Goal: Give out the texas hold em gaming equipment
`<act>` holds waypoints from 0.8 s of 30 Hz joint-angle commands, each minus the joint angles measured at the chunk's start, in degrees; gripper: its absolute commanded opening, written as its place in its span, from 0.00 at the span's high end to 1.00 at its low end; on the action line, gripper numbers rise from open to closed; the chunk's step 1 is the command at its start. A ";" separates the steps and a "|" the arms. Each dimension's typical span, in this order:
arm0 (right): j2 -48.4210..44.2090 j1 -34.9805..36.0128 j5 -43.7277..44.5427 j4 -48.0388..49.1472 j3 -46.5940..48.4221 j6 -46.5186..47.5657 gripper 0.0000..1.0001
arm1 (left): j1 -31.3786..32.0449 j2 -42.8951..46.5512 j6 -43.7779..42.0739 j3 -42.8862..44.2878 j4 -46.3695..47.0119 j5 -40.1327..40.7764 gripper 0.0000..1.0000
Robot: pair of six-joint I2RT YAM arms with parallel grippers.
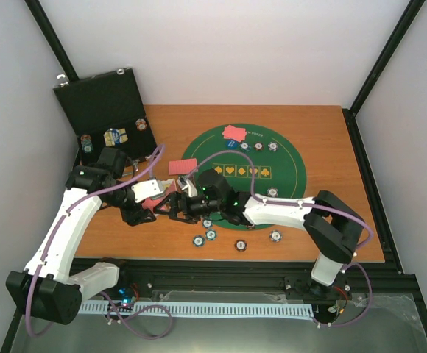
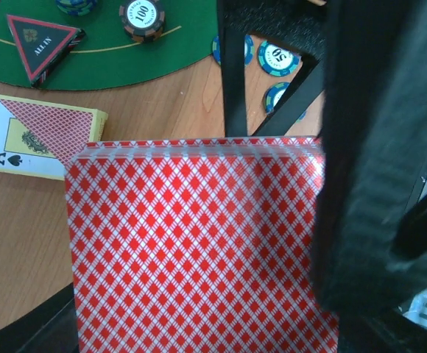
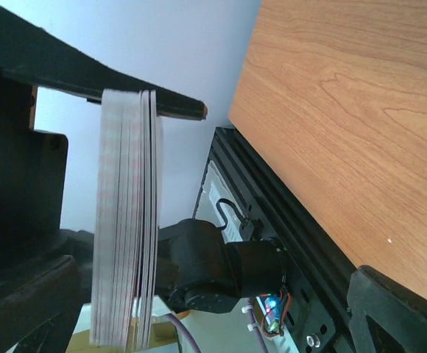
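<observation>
My left gripper (image 1: 149, 198) is shut on a deck of red-backed cards (image 1: 149, 189), held above the wood left of the mat. The deck fills the left wrist view (image 2: 199, 243) and shows edge-on in the right wrist view (image 3: 125, 220). My right gripper (image 1: 174, 206) is open, its jaws wide apart, with the deck beside its left finger (image 3: 22, 294). A few red-backed cards (image 1: 235, 134) lie at the mat's far side. Striped chips (image 1: 210, 234) lie at the mat's near edge. The black red-edged triangle marker (image 2: 40, 40) lies on the felt. No buttons show clearly.
The green felt mat (image 1: 287, 158) covers the table's middle. The open black case (image 1: 99, 107) stands at the back left with chips in it. A card box (image 2: 37, 136) with an ace of spades lies on the wood beside the mat. The table's front edge (image 3: 287, 213) is close.
</observation>
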State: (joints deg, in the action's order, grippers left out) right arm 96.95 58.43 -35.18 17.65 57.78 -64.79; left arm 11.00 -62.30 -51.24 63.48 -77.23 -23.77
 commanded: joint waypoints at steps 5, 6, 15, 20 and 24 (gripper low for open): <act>3.69 1.42 -0.62 4.00 4.01 -0.98 0.03 | 0.31 -0.08 -1.30 1.07 -1.76 -0.81 0.73; 3.93 1.42 -0.55 4.36 3.87 -1.09 0.03 | 0.30 0.02 -1.38 1.08 -1.84 -0.77 0.73; 9.60 1.50 -1.69 6.95 6.79 -3.23 0.04 | 0.26 0.64 -1.65 2.07 -2.86 -0.79 0.72; 11.20 1.24 -2.50 7.18 8.26 -3.75 0.08 | 0.26 1.14 -2.07 2.17 -3.69 -0.49 0.72; 10.26 0.80 -2.41 6.83 6.79 -3.63 0.11 | 0.31 1.46 -2.49 2.15 -3.75 0.27 0.73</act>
State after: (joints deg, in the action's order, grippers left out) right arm 107.53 59.29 -37.54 23.44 64.77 -68.40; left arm 11.00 -62.15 -52.05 63.48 -79.55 -23.27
